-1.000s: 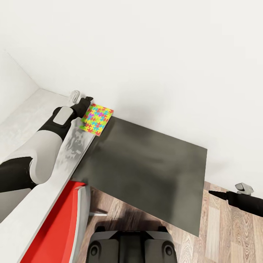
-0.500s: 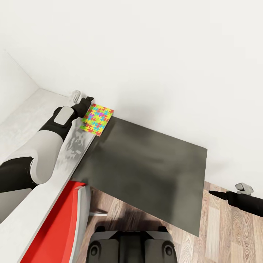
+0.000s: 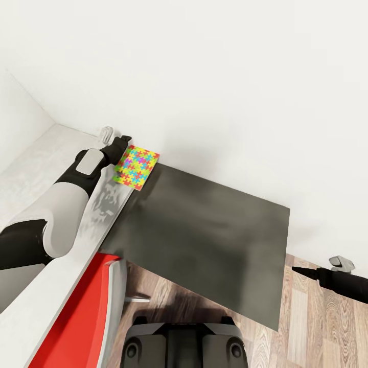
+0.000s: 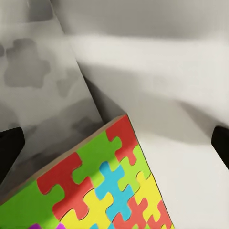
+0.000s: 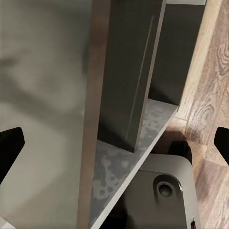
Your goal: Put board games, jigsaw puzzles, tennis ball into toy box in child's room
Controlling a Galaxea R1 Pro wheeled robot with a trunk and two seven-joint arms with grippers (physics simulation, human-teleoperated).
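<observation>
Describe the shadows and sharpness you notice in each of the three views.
Head view: sharp, with the left arm's mottled shadow on the table. Left wrist view: crisp jigsaw puzzle, soft blotchy shadows behind. Right wrist view: near dark panel blurred, wood floor sharper.

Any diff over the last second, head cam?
Nothing visibly changed. The left hand still sits at the jigsaw puzzle at the table end, fingers apart, not gripping. The right hand still hangs over the floor.
</observation>
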